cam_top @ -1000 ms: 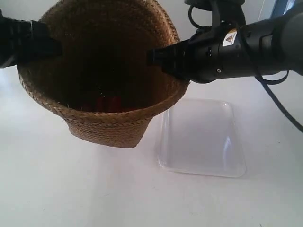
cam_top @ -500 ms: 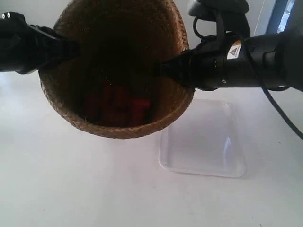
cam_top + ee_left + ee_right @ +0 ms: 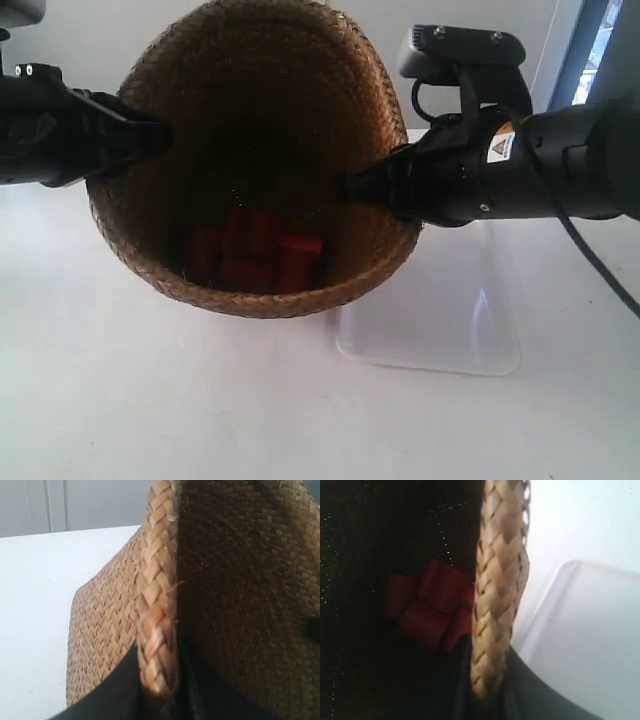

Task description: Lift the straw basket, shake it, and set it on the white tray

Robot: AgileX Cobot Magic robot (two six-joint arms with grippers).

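The straw basket [image 3: 260,130] hangs in the air, tipped so its dark inside faces the exterior camera; several red blocks [image 3: 255,250] lie in its bottom. My left gripper [image 3: 157,690] is shut on the braided rim [image 3: 157,605], one finger outside and one inside. That arm is at the exterior view's left, its gripper [image 3: 160,135] at the rim. My right gripper [image 3: 487,692] is shut on the opposite rim [image 3: 497,580], with the red blocks [image 3: 432,605] showing inside. Its gripper [image 3: 345,188] is on the arm at the exterior view's right. The white tray [image 3: 440,320] lies on the table, partly behind the basket.
A white table [image 3: 150,400] spreads under everything. The tray's rim [image 3: 550,595] shows just beyond the basket in the right wrist view. A pale wall [image 3: 75,505] stands behind the table.
The basket has been lowered slightly and shifted to the right, tipping its opening more toward the camera; the red blocks inside have come into view. Both grippers kept their hold on the rim.
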